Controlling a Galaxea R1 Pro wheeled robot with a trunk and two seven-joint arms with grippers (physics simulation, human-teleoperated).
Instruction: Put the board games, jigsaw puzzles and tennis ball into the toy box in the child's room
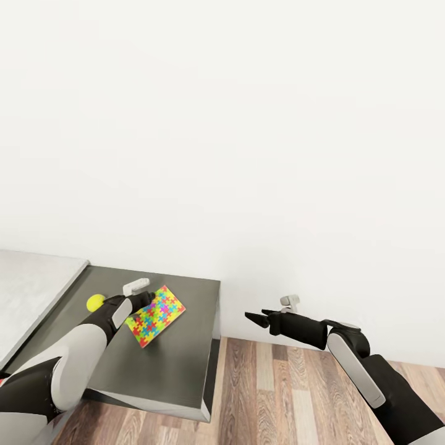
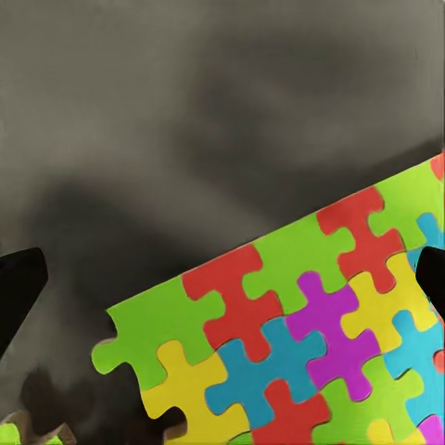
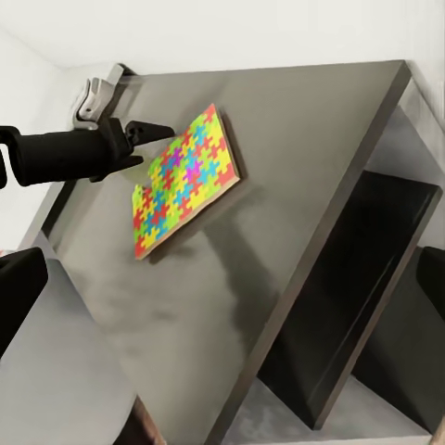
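A multicoloured jigsaw puzzle (image 1: pixel 156 315) lies on the dark grey lower wing of the table (image 1: pixel 173 371). My left gripper (image 1: pixel 147 301) hovers open just over the puzzle's far-left edge. In the left wrist view its fingertips (image 2: pixel 19 287) stand wide apart, with the puzzle (image 2: pixel 306 343) below and between them. The right wrist view shows the same puzzle (image 3: pixel 185 181) beside the left gripper (image 3: pixel 156 144). The tennis ball (image 1: pixel 94 302) rests left of my left wrist. My right gripper (image 1: pixel 254 316) hangs open and empty over the floor, right of the wing. The toy box, board games and bed are out of view.
The pale grey higher table top (image 1: pixel 31 290) adjoins the wing on the left. A white wall (image 1: pixel 247 123) stands close behind. Wood-plank floor (image 1: pixel 290 395) lies right of the wing's edge. Below the wing is an open dark shelf space (image 3: pixel 371 278).
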